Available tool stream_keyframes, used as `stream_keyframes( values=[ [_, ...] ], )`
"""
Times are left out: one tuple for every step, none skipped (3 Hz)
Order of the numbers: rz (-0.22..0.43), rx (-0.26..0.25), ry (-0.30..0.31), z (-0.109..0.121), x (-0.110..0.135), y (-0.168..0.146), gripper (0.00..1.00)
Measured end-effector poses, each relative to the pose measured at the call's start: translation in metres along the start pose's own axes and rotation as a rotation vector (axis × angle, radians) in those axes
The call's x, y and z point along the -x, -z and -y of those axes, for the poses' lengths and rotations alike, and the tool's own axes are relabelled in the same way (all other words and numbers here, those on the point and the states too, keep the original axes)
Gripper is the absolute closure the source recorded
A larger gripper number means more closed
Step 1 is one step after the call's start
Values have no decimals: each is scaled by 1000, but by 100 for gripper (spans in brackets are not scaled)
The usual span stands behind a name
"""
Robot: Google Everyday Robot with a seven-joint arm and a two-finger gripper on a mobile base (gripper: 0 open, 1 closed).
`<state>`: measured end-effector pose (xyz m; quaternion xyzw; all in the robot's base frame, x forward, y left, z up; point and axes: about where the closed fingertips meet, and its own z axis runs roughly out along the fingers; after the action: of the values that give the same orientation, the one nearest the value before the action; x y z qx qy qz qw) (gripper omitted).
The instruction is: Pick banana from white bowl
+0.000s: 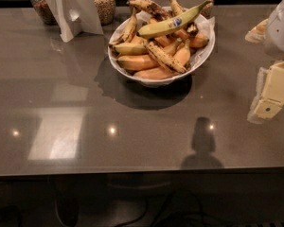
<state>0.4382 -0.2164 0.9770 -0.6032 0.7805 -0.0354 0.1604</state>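
The banana (173, 23), long, greenish-yellow with a small blue oval sticker, lies across the top of the pile in the white bowl (199, 59). The bowl stands at the back middle of the grey table and is lined with white paper. Brown-speckled yellow bananas (164, 56) and orange overripe ones (137, 62) fill it below. My gripper (270, 100) hangs at the right edge of the camera view, well to the right of the bowl and nearer the front, above the table. Nothing is seen in it.
Two glass jars (104, 4) of grains stand at the back left. A white folded card stand (73, 11) is in front of them. The table's front edge (132, 171) runs across the lower view, with dark floor below.
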Motion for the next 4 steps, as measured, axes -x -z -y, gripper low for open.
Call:
stream_keyframes(
  values=[
    [0, 0, 0, 0, 0, 0, 0],
    [43, -55, 52, 12, 13, -1, 0],
    [123, -128, 145, 36, 39, -4, 0],
    [201, -194, 230, 65, 65, -7, 0]
  ],
)
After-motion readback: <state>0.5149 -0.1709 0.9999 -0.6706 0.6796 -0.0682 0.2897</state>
